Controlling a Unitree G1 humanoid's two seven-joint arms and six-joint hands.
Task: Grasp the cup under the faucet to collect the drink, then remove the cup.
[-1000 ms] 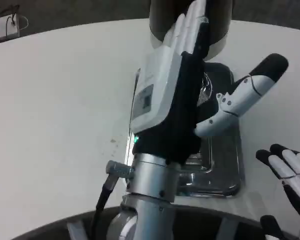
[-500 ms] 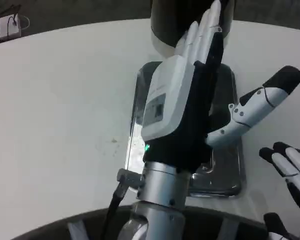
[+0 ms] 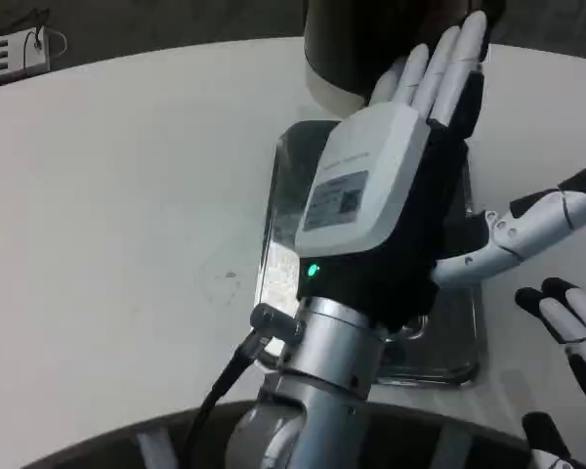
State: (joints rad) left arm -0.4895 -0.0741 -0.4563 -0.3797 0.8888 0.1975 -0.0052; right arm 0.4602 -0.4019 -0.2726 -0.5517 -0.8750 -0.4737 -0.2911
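My left hand [image 3: 381,205] fills the middle of the head view, white back up, hovering over the shiny metal drip tray [image 3: 291,171]. Its fingers [image 3: 439,68] are straight and reach up against the dark dispenser body [image 3: 361,44]; the thumb [image 3: 532,225] sticks out to the right. I see nothing held in it. The cup and the faucet are hidden behind this hand. My right hand [image 3: 571,327] hangs at the right edge above the table, fingers spread, holding nothing.
The white round table [image 3: 127,195] stretches out to the left of the tray. A small white object with a cable [image 3: 15,54] lies at the far left corner. The table's front edge curves below my left forearm [image 3: 322,391].
My left hand has moved right, and its thumb has swung toward the right edge. The right hand has barely shifted. The picture has drifted slightly.
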